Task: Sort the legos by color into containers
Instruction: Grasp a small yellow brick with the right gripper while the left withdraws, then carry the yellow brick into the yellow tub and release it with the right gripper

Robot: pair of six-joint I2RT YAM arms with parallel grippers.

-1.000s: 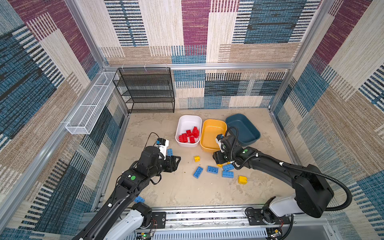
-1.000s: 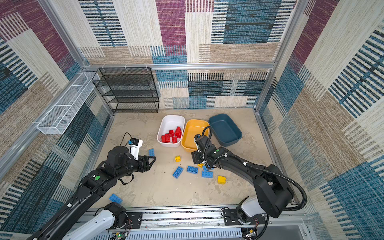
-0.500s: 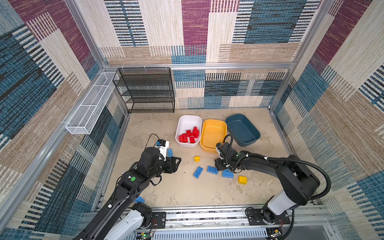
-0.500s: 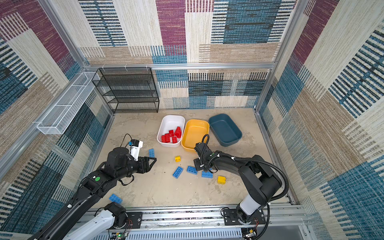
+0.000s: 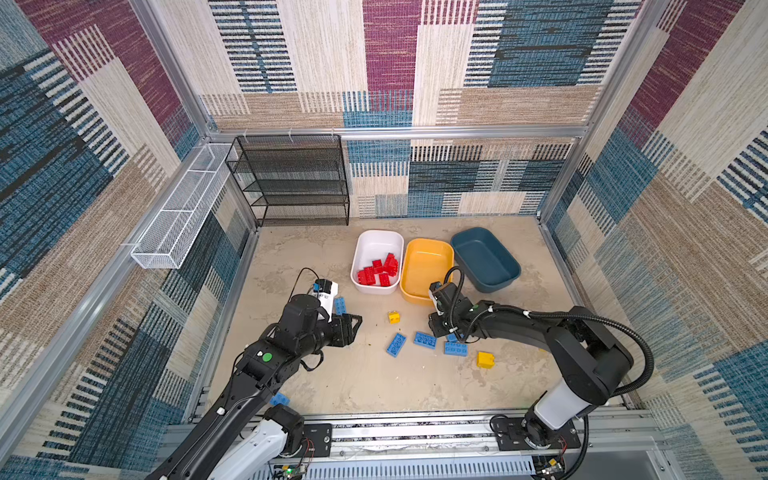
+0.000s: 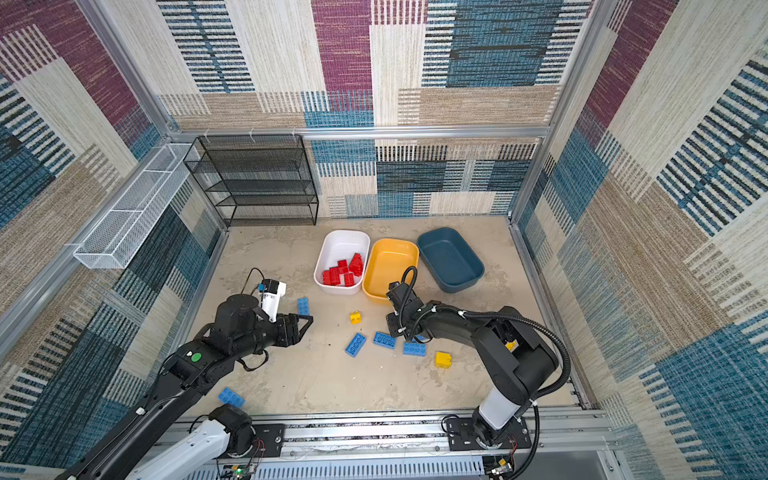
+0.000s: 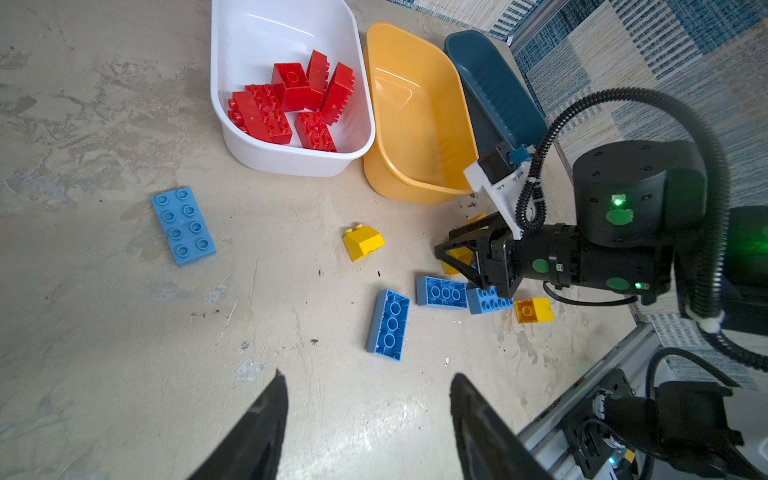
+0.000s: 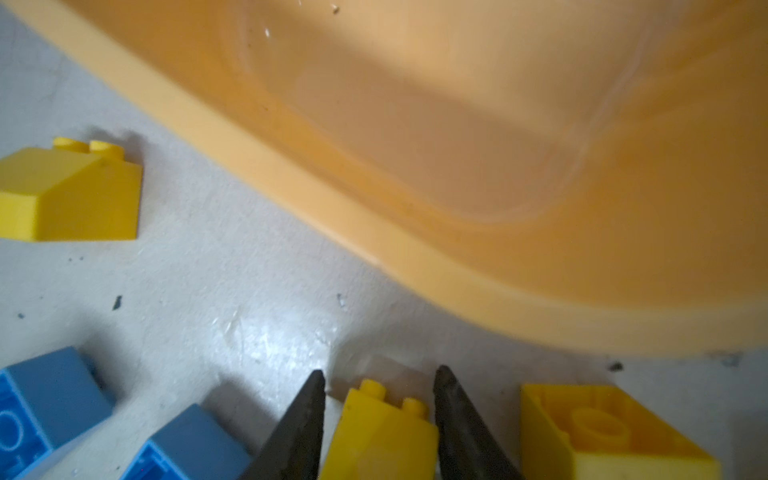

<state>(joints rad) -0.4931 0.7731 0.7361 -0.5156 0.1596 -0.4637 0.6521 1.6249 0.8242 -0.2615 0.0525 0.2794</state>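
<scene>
Right pincer point(image 8: 380, 374) tighter on yellow lego point(image 8: 382, 436)

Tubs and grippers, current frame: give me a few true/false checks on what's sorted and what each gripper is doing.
1. The white tub holds only red bricks. True.
2. The yellow tub has yellow bricks in it. False: it is empty.
3. The right gripper has its jaws on either side of a small yellow brick. True.
4. The left gripper carries a blue brick. False: its jaws are open with nothing between them.
5. The teal tub holds the blue bricks. False: it is empty, and the blue bricks lie outside it.
</scene>
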